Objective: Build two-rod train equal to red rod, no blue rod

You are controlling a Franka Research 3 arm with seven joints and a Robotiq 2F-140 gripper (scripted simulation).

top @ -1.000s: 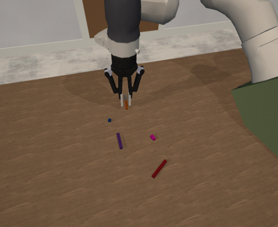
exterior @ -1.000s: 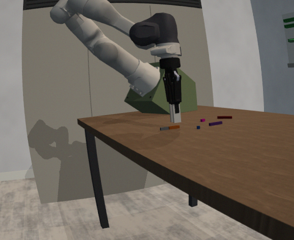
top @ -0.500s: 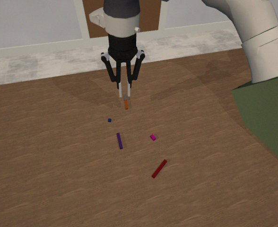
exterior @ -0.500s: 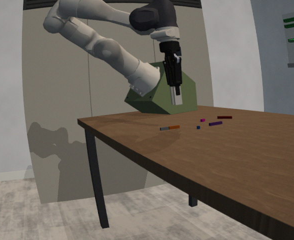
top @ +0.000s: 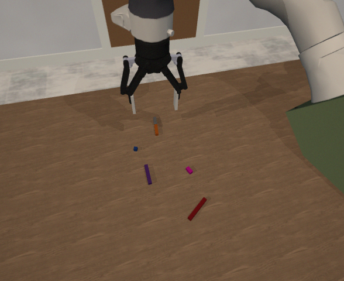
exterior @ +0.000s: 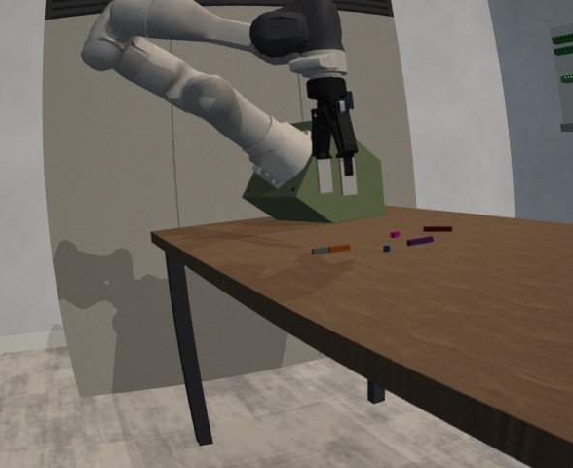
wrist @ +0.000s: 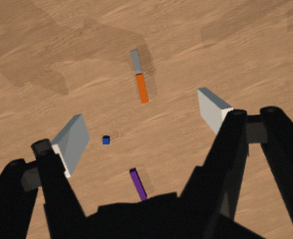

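The grey rod (top: pixel 155 120) and the orange rod (top: pixel 156 129) lie flat on the table, end to end in one line. They also show in the side view, the grey rod (exterior: pixel 320 250) and the orange rod (exterior: pixel 339 248), and in the wrist view, the grey rod (wrist: pixel 136 61) and the orange rod (wrist: pixel 142 88). My gripper (top: pixel 154 109) is open and empty, raised well above them. It also shows in the side view (exterior: pixel 336 184) and the wrist view (wrist: pixel 144 130). The red rod (top: pixel 196 208) lies alone at the front.
A small blue rod (top: pixel 135 148), a purple rod (top: pixel 148 174) and a magenta rod (top: pixel 189 170) lie apart on the table, well away from the grey and orange pair. The green robot base (top: pixel 329 141) stands at the right.
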